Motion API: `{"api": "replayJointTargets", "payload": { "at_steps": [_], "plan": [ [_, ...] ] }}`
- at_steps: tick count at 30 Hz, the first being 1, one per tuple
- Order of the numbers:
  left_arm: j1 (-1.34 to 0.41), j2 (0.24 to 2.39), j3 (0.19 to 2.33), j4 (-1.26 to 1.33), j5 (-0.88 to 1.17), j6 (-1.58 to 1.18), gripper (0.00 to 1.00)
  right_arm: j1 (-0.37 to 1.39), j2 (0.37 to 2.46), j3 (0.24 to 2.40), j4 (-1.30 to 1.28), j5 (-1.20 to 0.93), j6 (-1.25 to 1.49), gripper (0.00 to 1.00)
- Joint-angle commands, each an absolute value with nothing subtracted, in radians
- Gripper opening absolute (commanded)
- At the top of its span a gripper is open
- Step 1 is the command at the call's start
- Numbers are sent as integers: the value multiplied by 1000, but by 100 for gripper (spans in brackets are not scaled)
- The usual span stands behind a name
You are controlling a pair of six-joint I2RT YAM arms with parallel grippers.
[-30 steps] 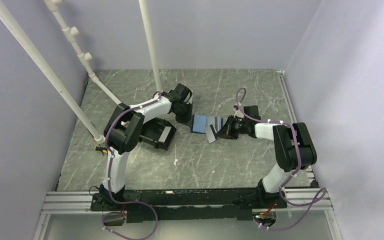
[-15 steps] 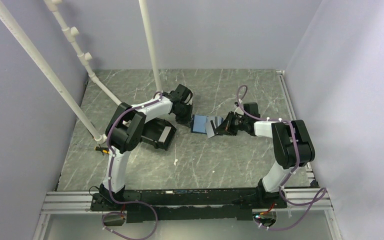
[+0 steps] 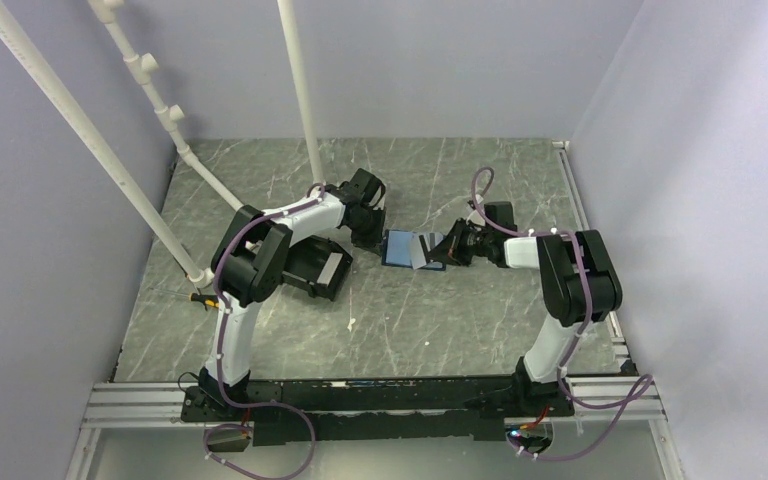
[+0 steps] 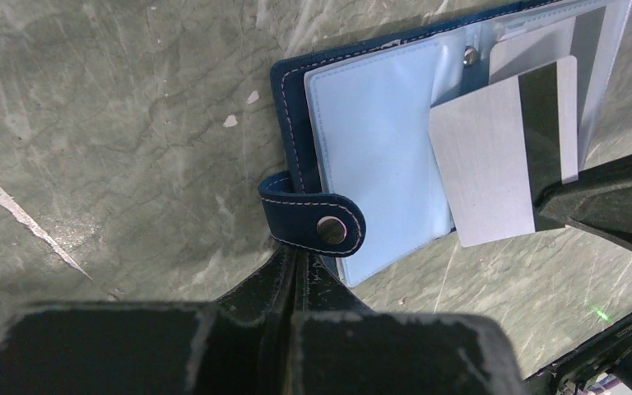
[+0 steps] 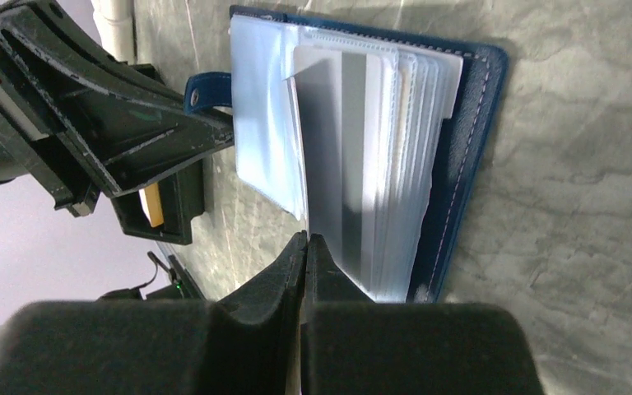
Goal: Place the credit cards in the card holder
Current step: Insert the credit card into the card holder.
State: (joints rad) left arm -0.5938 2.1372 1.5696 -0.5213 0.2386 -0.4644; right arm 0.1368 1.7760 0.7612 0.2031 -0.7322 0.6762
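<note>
The card holder [image 3: 398, 247] lies open on the table, navy outside and light blue inside [image 4: 370, 140], with clear sleeves [image 5: 403, 164]. My left gripper [image 4: 300, 251] is shut on its near edge, just under the snap tab [image 4: 321, 224]; in the top view this gripper [image 3: 370, 237] is at the holder's left side. My right gripper [image 5: 304, 243] is shut on the corner of the pale card [image 5: 333, 148], whose far end lies over the light blue panel. The same card [image 4: 494, 156] shows a dark stripe. The orange-tan card [image 5: 154, 204] stands in the black bin.
The black bin [image 3: 315, 265] sits left of the holder, beside the left arm. White pipes [image 3: 300, 90] rise at the back left. Purple walls close in the sides and back of the grey marbled table [image 3: 410, 320].
My right gripper has moved toward the back with the pale card, bringing it from beside the holder's near edge onto the open holder. The left gripper has stayed put.
</note>
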Motion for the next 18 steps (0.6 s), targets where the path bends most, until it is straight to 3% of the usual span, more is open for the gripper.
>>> {"api": "replayJointTargets", "payload": {
  "at_steps": [1, 18],
  "plan": [
    [-609, 2142, 1596, -535, 248, -454, 2, 135, 1806, 797, 260, -701, 687, 0],
    [-612, 2140, 1603, -536, 278, -455, 2, 165, 1828, 791, 348, -670, 733, 0]
  ]
}}
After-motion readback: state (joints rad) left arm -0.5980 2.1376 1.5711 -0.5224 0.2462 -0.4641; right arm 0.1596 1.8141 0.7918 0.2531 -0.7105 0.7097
